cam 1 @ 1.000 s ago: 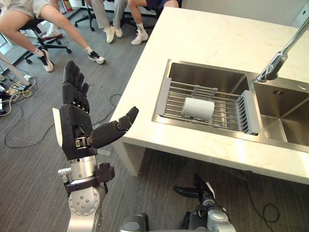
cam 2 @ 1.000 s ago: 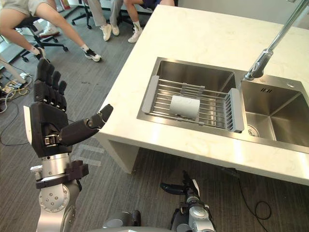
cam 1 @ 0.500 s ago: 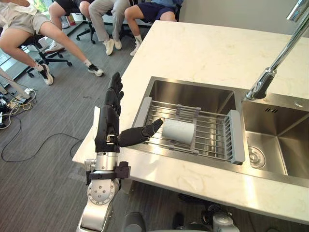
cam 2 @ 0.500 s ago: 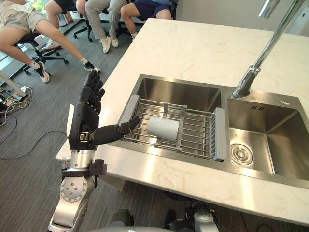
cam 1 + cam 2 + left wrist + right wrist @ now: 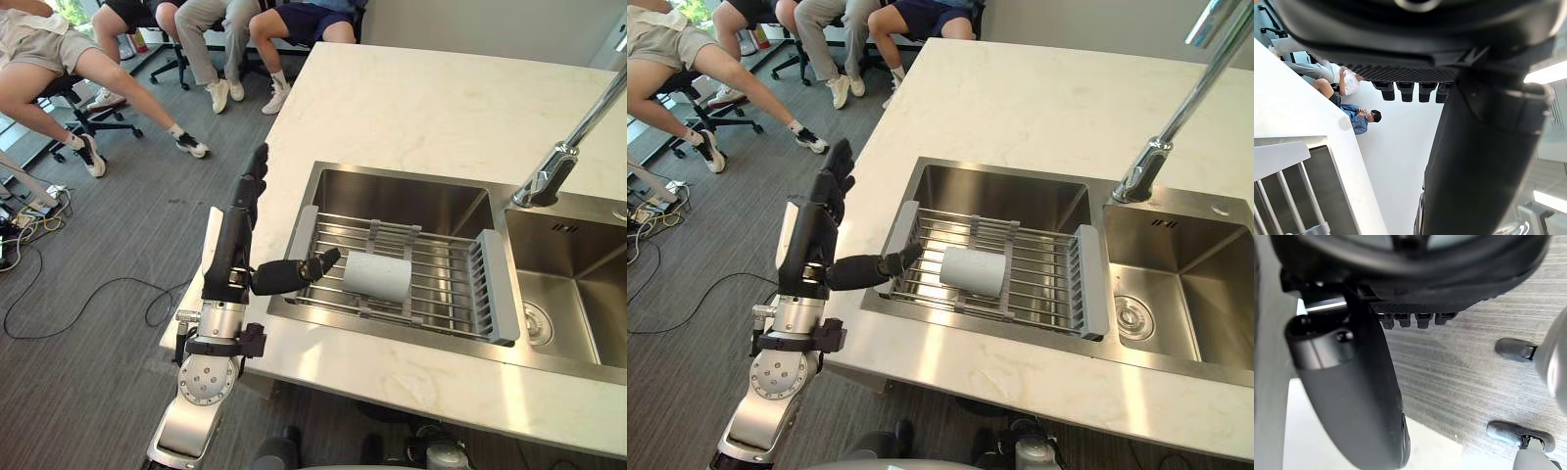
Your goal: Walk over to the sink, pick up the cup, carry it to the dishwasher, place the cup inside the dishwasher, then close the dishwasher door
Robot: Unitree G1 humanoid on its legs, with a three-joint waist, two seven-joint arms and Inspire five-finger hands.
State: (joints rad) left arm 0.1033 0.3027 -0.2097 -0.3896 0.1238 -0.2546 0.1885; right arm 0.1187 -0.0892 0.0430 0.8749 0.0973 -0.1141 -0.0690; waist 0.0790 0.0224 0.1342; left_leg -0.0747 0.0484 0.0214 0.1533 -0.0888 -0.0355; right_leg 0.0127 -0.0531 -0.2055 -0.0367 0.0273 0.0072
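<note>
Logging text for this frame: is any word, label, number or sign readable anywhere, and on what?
None can be read.
Cup: plain, no print shows.
Rack, sink, faucet, counter: no markings show.
Left hand: no legible label.

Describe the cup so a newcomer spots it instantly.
On the pale counter, look in the left sink basin, spanned by a wire rack. The cup lies on its side on that rack, the one white cylinder among grey bars.
</note>
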